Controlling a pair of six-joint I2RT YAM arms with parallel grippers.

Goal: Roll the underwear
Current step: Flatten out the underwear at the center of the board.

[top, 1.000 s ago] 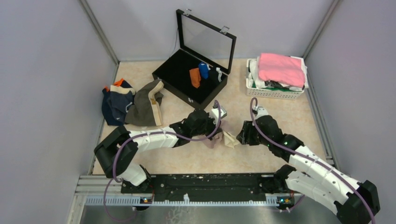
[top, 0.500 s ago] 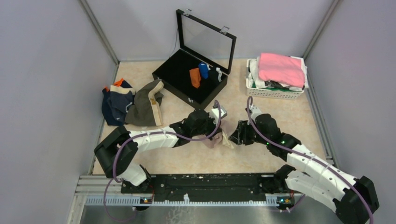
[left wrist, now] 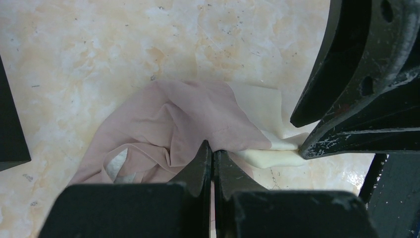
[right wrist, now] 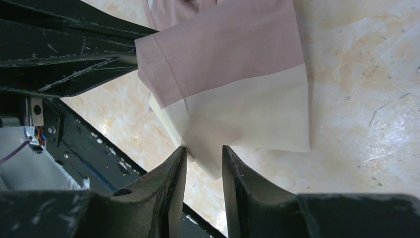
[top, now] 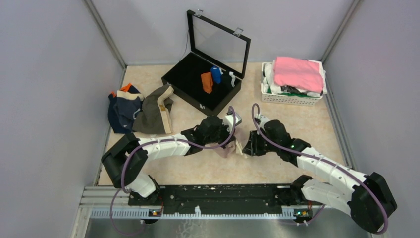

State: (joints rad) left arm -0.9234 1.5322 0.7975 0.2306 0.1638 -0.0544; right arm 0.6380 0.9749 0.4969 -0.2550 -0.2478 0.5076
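A pale pink-beige underwear (top: 231, 148) with a cream band lies crumpled on the table between both arms. My left gripper (left wrist: 213, 151) is shut, pinching a fold of the pink cloth (left wrist: 183, 114). In the top view that gripper (top: 224, 144) sits on the cloth's left side. My right gripper (right wrist: 204, 151) has its jaws a little apart, with the cream corner of the underwear (right wrist: 237, 104) lying between the fingertips. From above, the right gripper (top: 246, 146) sits at the cloth's right edge. More underwear, navy (top: 120, 113) and olive-brown (top: 156, 115), is piled at the far left.
An open black case (top: 184, 81) at the back holds rolled orange (top: 207, 82) and blue (top: 216, 74) pieces. A white basket (top: 291, 98) at the back right carries a bright pink cloth (top: 298, 72). Grey walls close in both sides.
My right gripper has slid left up to the cloth's cream edge, and its jaws have narrowed around that corner. The left arm has stayed put, still pinching.
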